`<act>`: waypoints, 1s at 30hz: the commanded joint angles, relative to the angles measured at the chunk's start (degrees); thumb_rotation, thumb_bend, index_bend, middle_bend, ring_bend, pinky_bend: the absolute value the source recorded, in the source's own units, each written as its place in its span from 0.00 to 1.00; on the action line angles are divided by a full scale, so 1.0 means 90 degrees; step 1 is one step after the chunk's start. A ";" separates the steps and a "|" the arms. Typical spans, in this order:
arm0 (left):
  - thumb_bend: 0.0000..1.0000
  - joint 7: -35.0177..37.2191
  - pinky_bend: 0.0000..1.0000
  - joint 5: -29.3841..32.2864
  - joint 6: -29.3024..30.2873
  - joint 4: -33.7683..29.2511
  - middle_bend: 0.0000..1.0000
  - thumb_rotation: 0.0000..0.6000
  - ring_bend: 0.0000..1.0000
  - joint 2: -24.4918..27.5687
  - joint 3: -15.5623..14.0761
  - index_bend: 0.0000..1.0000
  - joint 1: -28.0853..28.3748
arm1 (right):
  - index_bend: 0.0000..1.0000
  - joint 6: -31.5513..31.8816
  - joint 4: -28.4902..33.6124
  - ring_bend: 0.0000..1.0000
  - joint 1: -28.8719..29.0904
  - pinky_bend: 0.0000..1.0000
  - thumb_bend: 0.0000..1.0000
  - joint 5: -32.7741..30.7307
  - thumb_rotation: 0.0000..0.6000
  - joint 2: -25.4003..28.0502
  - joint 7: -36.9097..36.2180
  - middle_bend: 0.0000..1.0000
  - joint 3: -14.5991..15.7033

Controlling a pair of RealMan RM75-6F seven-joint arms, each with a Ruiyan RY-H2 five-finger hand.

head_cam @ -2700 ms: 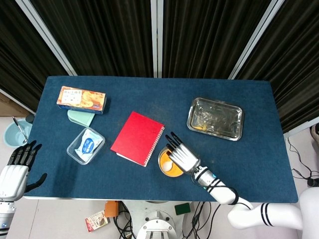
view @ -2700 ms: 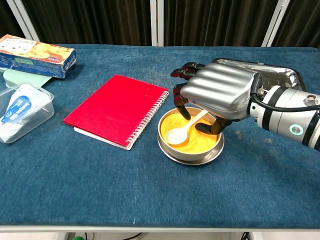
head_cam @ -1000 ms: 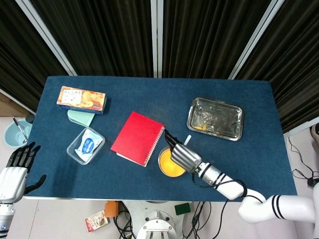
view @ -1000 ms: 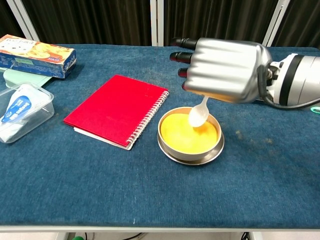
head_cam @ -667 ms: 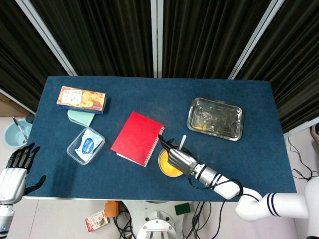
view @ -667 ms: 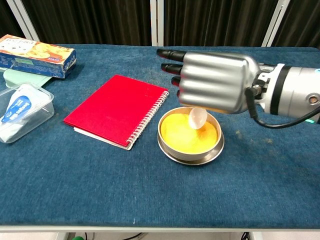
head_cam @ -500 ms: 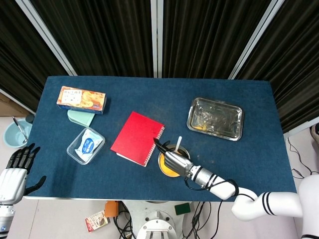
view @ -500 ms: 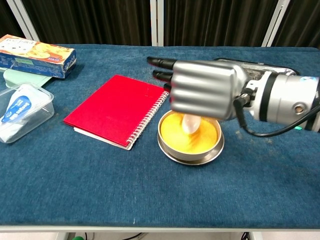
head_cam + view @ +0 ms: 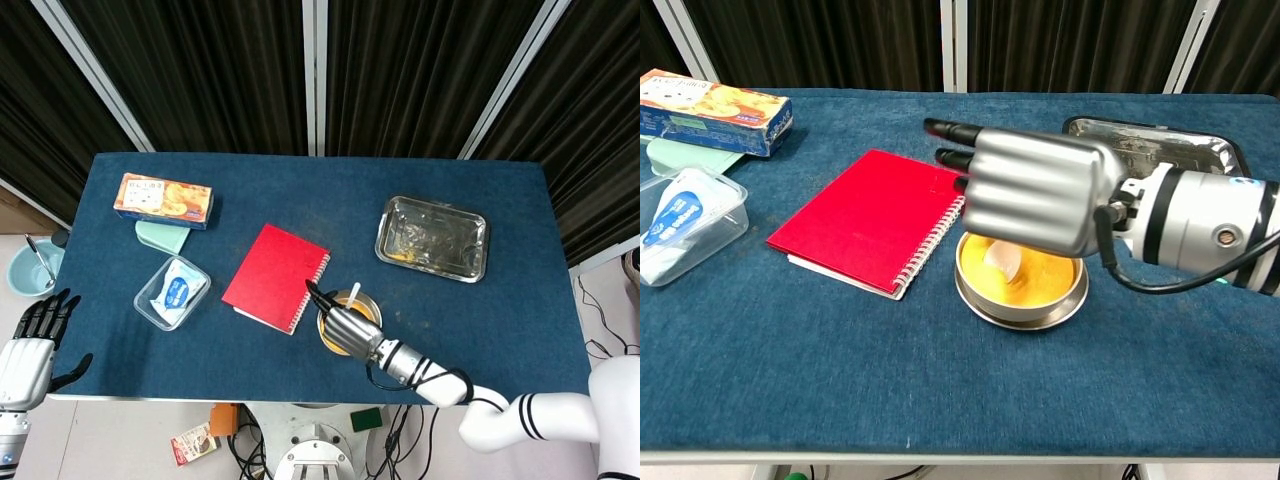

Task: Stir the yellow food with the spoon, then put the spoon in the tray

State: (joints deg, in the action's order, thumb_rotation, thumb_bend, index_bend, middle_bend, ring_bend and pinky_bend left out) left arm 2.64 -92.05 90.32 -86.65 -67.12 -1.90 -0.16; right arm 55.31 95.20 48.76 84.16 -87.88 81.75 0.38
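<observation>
A round metal bowl (image 9: 1040, 310) of yellow food (image 9: 1045, 274) sits on the blue table just right of the red notebook. My right hand (image 9: 1030, 190) hovers right over the bowl and holds a white spoon (image 9: 1003, 264) whose scoop dips into the food; its handle (image 9: 352, 292) sticks up past the hand (image 9: 345, 327) in the head view. The metal tray (image 9: 432, 238) lies at the back right, apart from the hand. My left hand (image 9: 30, 340) hangs open off the table's left front corner, holding nothing.
A red spiral notebook (image 9: 873, 218) lies left of the bowl, close under my fingertips. Further left are a clear container (image 9: 682, 225) with a blue-white packet, a mint lid (image 9: 162, 235) and a snack box (image 9: 712, 110). A blue cup (image 9: 28, 268) stands off the table.
My right hand lifted the spoon from the bowl, then swung left and lowered it so the scoop is back in the yellow food. The left hand stayed still.
</observation>
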 commanded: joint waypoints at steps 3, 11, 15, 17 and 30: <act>0.24 -0.0044 0.08 -0.0009 -0.0018 -0.0047 0.01 1.00 0.01 0.0013 0.0009 0.03 0.0020 | 0.75 0.0648 -0.0206 0.14 -0.0469 0.02 0.46 0.0157 1.00 -0.0123 -0.1206 0.39 0.0037; 0.24 -0.0226 0.08 -0.0050 0.0003 -0.0243 0.01 1.00 0.01 0.0093 0.0007 0.03 0.0024 | 0.76 0.1421 -0.0504 0.15 -0.0878 0.02 0.46 0.0652 1.00 -0.0091 -0.2479 0.39 0.0001; 0.24 -0.0332 0.08 -0.0057 0.0005 -0.0361 0.01 1.00 0.01 0.0149 0.0010 0.03 0.0026 | 0.76 0.1459 -0.0489 0.15 -0.0919 0.01 0.46 0.0802 1.00 0.0104 -0.2527 0.39 -0.0027; 0.24 -0.0387 0.08 -0.0085 0.0030 -0.0424 0.01 1.00 0.01 0.0173 0.0017 0.03 0.0030 | 0.75 0.1267 -0.0489 0.15 -0.0817 0.01 0.47 0.0974 1.00 0.0264 -0.2148 0.39 0.0009; 0.24 -0.0406 0.08 -0.0074 -0.0038 -0.0397 0.01 1.00 0.01 0.0148 -0.0023 0.03 0.0027 | 0.77 -0.0359 -0.0314 0.16 -0.0180 0.00 0.47 0.1269 1.00 0.0658 0.0476 0.41 -0.0151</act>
State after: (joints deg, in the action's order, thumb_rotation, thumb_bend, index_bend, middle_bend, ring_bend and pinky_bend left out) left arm -1.10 -92.79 90.03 -90.32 -65.75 -2.07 0.12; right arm 54.05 91.38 46.18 96.39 -82.76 83.47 0.00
